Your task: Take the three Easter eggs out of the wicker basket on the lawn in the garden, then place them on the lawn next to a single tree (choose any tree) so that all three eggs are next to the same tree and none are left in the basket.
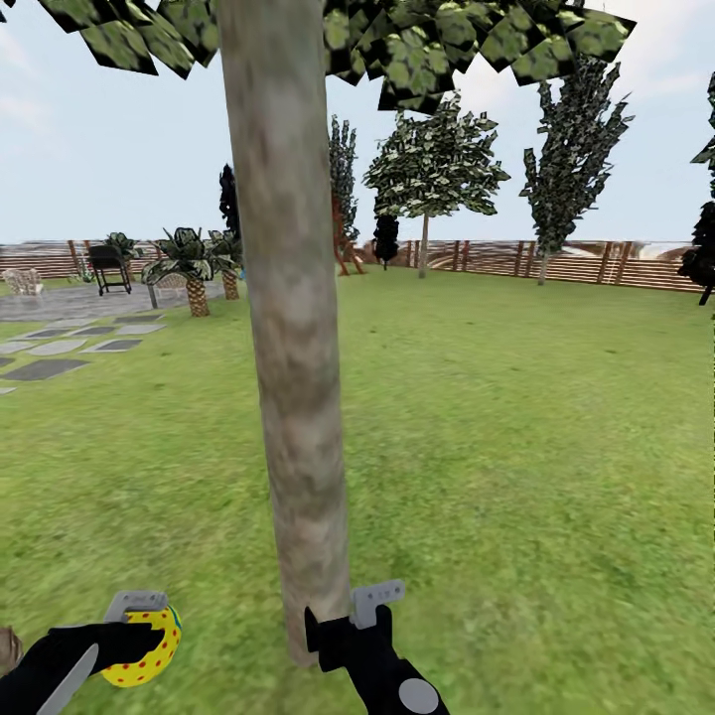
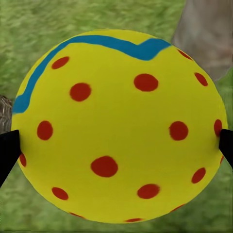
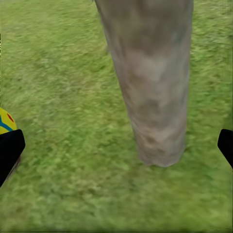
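Observation:
One Easter egg [image 1: 151, 650], yellow with red dots and a blue zigzag, hangs low over the lawn [image 1: 516, 447], and my left gripper [image 1: 139, 634] is shut on it. In the left wrist view the egg [image 2: 116, 126] sits between both black fingertips [image 2: 7, 153]. The tree [image 1: 288, 348], with its thick mottled trunk, stands just right of the egg. My right gripper [image 1: 348, 611] is open and empty at the trunk's base [image 3: 155, 121]. The egg's edge [image 3: 6, 121] also peeks into the right wrist view. A brown sliver [image 1: 7, 647] at the picture's left edge may be the wicker basket.
Grey paving slabs [image 1: 60, 348], a black grill [image 1: 109, 268] and short palms [image 1: 194, 268] lie far left. A slatted wooden fence [image 1: 596, 263] rings the garden, with more trees [image 1: 432, 169] in front of it. Open grass spreads right of the trunk.

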You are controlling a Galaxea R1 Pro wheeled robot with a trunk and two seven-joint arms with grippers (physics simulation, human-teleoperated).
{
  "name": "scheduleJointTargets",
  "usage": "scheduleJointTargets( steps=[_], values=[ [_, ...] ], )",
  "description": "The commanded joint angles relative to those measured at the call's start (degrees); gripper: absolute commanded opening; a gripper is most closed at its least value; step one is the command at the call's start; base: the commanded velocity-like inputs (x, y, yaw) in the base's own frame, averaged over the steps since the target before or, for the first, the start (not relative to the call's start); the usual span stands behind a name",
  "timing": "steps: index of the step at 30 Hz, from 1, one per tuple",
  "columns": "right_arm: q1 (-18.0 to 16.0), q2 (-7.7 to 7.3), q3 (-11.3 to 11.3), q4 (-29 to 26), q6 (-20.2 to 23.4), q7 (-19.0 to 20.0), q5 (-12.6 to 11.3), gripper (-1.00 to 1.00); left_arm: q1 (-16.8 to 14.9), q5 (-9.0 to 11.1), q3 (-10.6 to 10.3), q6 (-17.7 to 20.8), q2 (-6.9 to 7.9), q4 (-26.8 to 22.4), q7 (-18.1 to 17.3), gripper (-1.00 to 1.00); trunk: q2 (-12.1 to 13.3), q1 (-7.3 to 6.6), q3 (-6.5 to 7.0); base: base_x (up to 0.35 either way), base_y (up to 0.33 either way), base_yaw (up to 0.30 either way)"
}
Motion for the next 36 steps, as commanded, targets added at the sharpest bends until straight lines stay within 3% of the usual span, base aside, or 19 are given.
scheduleJointTargets(
  steps=[1, 36],
  values=[
    [-0.1, -0.01, 0.1, -0.1, 0.2, -0.6, -0.6, 1.00, 0.0, 0.2, -0.2, 0.2, 0.06, -0.1, 0.1, -1.00, -0.5, 0.21, -0.27, -0.309, 0.000, -0.051],
    [-0.1, -0.01, 0.1, -0.1, 0.2, -0.6, -0.7, 1.00, 0.0, 0.0, -0.7, -0.7, -0.22, 0.3, 0.6, -1.00, -14.5, 7.90, -4.35, -0.071, 0.000, -0.215]
  ],
)
